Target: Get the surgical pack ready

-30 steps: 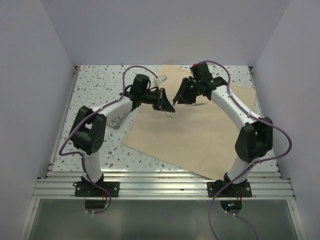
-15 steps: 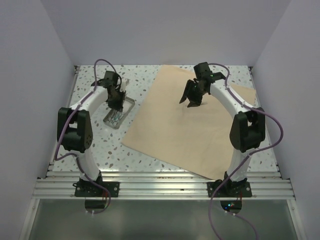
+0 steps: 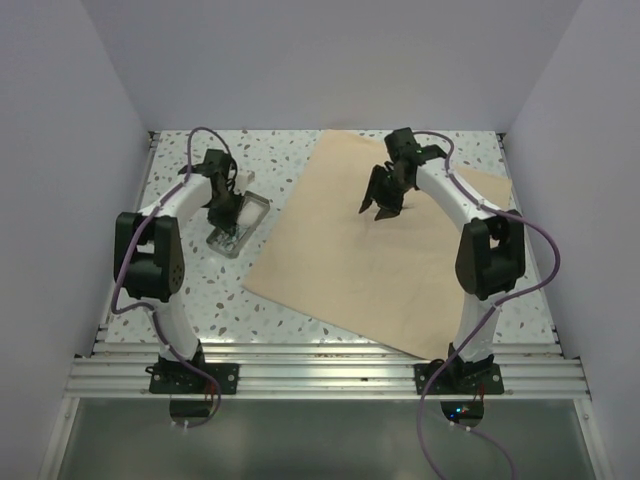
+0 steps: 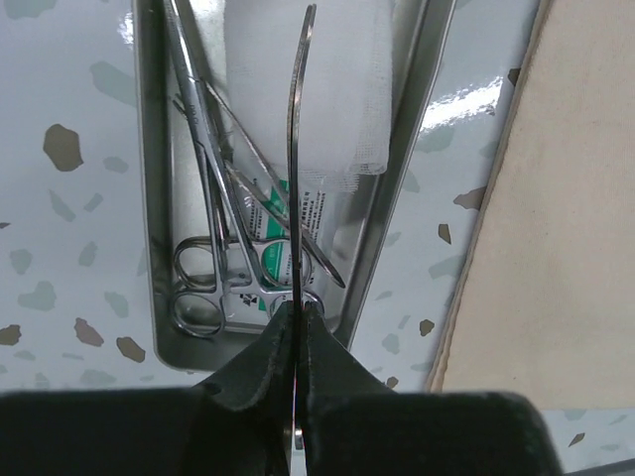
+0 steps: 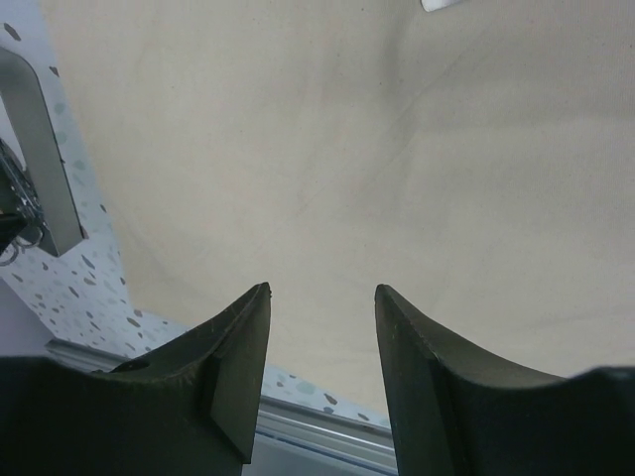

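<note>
The left gripper (image 4: 296, 322) is clamped tight on one thin curved steel instrument (image 4: 294, 149), over the single metal tray (image 4: 147, 248) on the speckled table (image 4: 60, 198), just beside the one tan sheet (image 5: 347, 149). Several more instruments (image 4: 206, 188) and a gauze stack (image 4: 337, 89) lie in the tray. The right gripper (image 5: 322, 327) hangs over the sheet, its jaws parted about halfway and holding nothing.

A small silver rectangular tray (image 4: 149, 198) holds thin scissor-handled instruments (image 4: 213, 258), their ring handles at one end, and white gauze (image 4: 327, 89) at the other end. One curved instrument (image 4: 295, 129) hangs edge-on above the tray, pinched in the left gripper (image 4: 296, 319). The large tan wrap sheet (image 3: 380, 250) lies flat just right of the tray.
</note>
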### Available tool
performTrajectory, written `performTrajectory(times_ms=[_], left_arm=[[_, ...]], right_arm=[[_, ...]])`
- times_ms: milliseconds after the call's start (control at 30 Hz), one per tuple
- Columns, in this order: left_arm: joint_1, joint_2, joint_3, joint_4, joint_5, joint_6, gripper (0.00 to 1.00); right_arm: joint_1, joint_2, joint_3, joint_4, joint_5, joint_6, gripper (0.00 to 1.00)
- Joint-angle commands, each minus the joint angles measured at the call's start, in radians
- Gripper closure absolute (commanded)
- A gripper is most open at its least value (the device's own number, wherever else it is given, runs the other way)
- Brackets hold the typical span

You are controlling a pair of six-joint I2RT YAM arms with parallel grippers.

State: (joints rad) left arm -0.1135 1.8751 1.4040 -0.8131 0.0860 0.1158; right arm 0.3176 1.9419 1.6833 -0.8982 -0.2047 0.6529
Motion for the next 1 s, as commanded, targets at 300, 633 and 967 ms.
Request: performTrajectory(times_ms=[300,633,967], left_arm=[[0.021,0.033,0.055,-0.032,0.032,-0.028,0.65],[0.008,-0.065,0.136,-0.015,0.001,-0.08,0.51],[-0.11,-0.091,0.161,0.054,0.021,-0.1,0.51]], right_arm=[[-0.054,0.071,0.024,0.019,0.201,0.26,0.49],[-0.112,0.241,0.22,-0.025,0.415,0.41,0.41],[-0.127,0.313,0.285,-0.084,0.493,0.501,0.41]])
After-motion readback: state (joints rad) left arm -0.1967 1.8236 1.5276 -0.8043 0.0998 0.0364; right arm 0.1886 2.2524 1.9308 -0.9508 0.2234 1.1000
